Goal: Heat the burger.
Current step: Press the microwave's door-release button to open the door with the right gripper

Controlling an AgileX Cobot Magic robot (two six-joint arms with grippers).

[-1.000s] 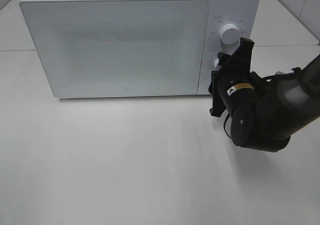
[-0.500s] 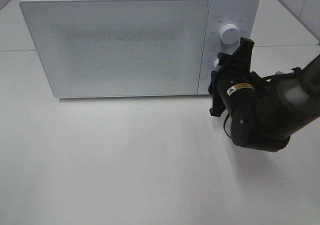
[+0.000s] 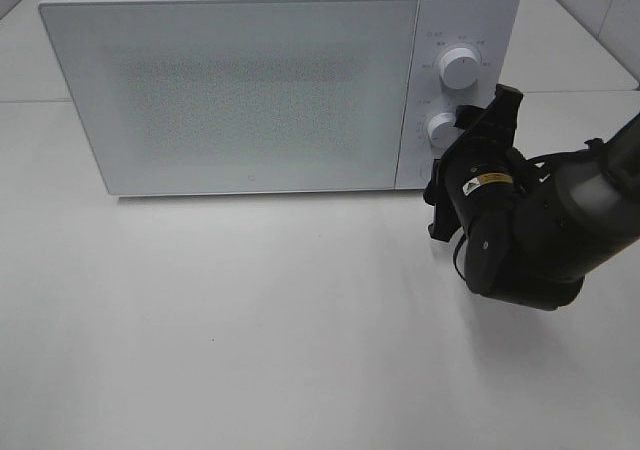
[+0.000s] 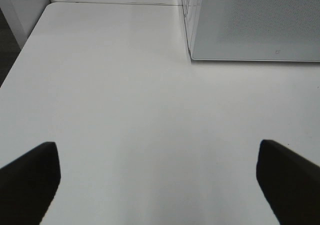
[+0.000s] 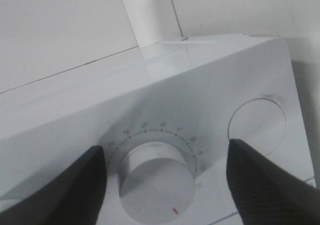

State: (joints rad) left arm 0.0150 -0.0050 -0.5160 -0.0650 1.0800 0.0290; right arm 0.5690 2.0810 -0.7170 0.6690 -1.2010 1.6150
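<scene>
White microwave (image 3: 250, 90) stands on the table (image 3: 250, 320) with its door shut, and the frosted front shows nothing of the inside. The burger appears in no view, so whether it lies behind that door cannot be told. Right gripper (image 5: 165, 152) is at the control panel, its fingers (image 5: 75, 185) spread either side of the lower dial (image 5: 157, 177), clear of it on both sides and holding nothing. Left gripper (image 4: 157, 150) hangs over bare table near the microwave, fingers spread wide, nothing between them. Assessment of handling, made without sight of the item: a burger is light, soft and stacked in loose layers, so a pinch from above would likely crush it or shift the layers. Recommended hold is low and gentle, from beneath or by whatever it rests on, kept level.
</scene>
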